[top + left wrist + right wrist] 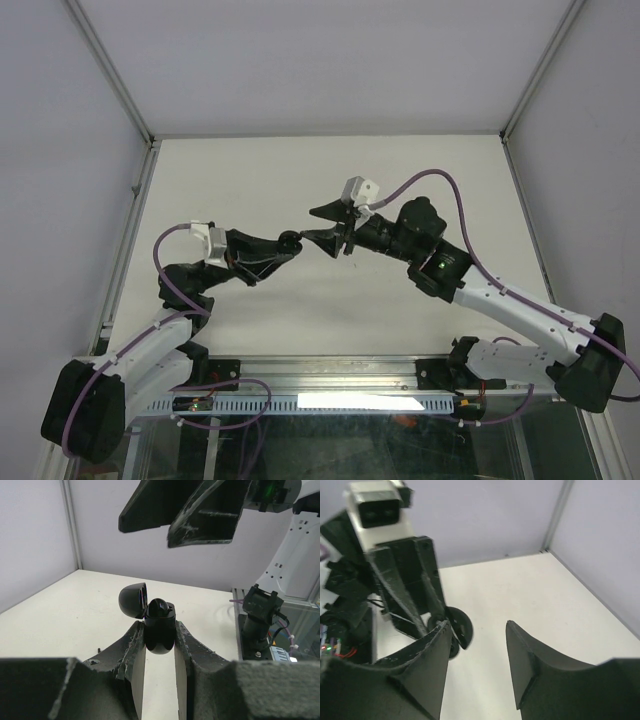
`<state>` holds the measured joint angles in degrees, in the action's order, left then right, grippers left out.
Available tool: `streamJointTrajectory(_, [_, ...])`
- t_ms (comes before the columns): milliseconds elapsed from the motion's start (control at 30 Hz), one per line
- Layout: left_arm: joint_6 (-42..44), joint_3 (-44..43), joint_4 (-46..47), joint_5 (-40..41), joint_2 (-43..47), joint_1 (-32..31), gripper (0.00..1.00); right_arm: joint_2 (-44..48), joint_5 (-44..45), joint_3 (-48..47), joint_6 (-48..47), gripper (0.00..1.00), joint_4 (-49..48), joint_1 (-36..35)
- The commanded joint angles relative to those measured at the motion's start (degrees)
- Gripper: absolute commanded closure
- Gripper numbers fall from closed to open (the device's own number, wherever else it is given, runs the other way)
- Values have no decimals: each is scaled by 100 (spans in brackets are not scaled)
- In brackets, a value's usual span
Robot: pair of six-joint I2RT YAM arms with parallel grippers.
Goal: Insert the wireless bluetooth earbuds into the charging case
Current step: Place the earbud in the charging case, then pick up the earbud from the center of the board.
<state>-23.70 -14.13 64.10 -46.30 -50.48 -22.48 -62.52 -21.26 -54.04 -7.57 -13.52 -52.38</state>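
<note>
My left gripper (291, 243) is shut on a black puck-shaped charging case (160, 637) and holds it above the white table. The case's lid (132, 600) is hinged open to the left. A small black rounded earbud (160, 609) sits in the top of the case. My right gripper (322, 227) is open and empty, its two fingers just right of the case in the top view and hanging above it in the left wrist view (145, 535). In the right wrist view (477, 625) the open lid (460, 628) shows beside its left finger. No other earbuds are in view.
The white table (300, 320) is walled by pale panels with metal posts at the corners. A metal rail (330, 400) with cables runs along the near edge. The right arm's base (257, 615) stands at the table's edge.
</note>
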Motion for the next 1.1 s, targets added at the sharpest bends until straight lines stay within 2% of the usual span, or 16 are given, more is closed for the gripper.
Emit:
streamJointTrajectory(0, [231, -105, -79, 371, 140, 0, 91, -25, 1503, -17, 118, 49, 476, 47])
streamJointTrajectory(133, [334, -83, -222, 598, 246, 22, 91, -292, 2033, -66, 299, 49, 1040, 311])
streamJointTrajectory(367, [517, -107, -546, 829, 413, 53, 91, -853, 1876, 127, 821, 49, 1551, 1382])
streamJointTrajectory(633, [568, -141, -634, 810, 436, 64, 91, -1978, 931, 44, 1146, 54, 1652, 2413])
streamJointTrajectory(1067, [750, -203, -830, 716, 507, 79, 90, -3726, 226, -680, 1449, 59, 1583, 3112])
